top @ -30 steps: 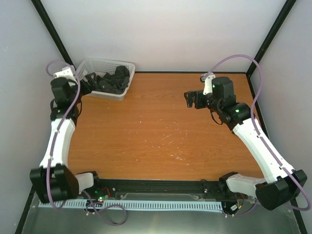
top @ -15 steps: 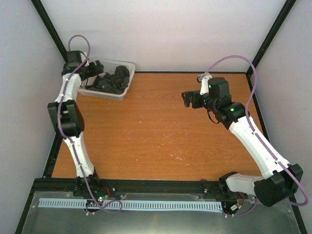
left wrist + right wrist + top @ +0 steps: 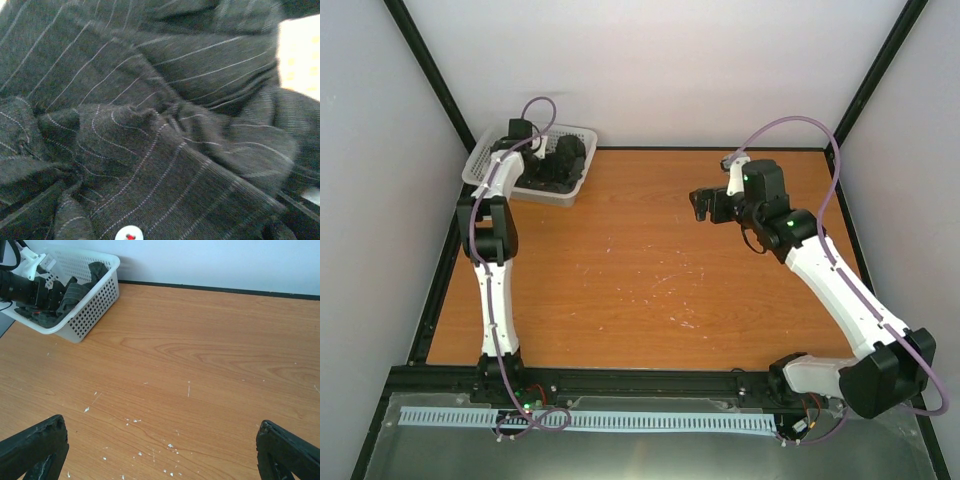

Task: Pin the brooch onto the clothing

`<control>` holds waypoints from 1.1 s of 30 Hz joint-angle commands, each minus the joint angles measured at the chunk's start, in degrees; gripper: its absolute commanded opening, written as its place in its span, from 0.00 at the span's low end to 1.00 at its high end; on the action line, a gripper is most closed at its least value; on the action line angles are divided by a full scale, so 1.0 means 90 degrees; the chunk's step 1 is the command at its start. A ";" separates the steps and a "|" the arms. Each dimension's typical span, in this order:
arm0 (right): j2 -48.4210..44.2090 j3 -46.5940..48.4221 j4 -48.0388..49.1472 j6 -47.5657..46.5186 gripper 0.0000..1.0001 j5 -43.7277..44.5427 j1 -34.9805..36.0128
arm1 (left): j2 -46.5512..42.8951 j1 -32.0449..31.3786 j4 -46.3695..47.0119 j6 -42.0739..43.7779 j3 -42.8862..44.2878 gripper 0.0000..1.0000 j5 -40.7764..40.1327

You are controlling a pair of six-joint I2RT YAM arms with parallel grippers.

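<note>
1. The desk [image 3: 650,260] is orange wood grain, with the basket [image 3: 95,307] at its far left corner. White specks dot the bare wood on the near side of the basket.
2. The right arm [image 3: 840,290] reaches over the desk well to the right of the basket. The right jaws point toward the basket's side and stand wide apart with nothing between them. Only their black tips show, cut off at the lower corners of the right wrist view.
3. The left arm [image 3: 490,250] stretches up to the basket and its wrist dips over the rim. The left jaws are down inside the basket and spread wide. Their dark fingertips show at the lower corners of their own wrist view, and whether they touch cloth I cannot tell.
4. The basket is white lattice plastic, and the left wrist hides part of its left wall.
5. The clothing [image 3: 150,125] lies crumpled inside the basket, a dark pinstriped heap running roughly along the basket's length. Its stripes bend every way through the folds, so collar, sleeves and true long axis cannot be made out.
6. A white button [image 3: 129,233] with red thread is cut off by the lower edge of the left wrist view.
</note>
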 commanded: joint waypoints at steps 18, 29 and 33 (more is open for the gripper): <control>0.0299 0.0077 0.0068 0.0147 1.00 0.0077 -0.0001 | 0.0024 0.0872 0.0137 -0.0435 0.0503 0.29 -0.0507; 0.0399 0.0259 -0.0064 0.0187 1.00 0.0080 0.0004 | -0.1568 0.0870 0.0481 -0.0800 0.0920 0.03 -0.0059; 0.0422 0.0321 -0.0089 0.0212 1.00 0.0072 0.0005 | -0.2440 0.0865 0.0744 -0.0951 0.0878 0.01 0.0380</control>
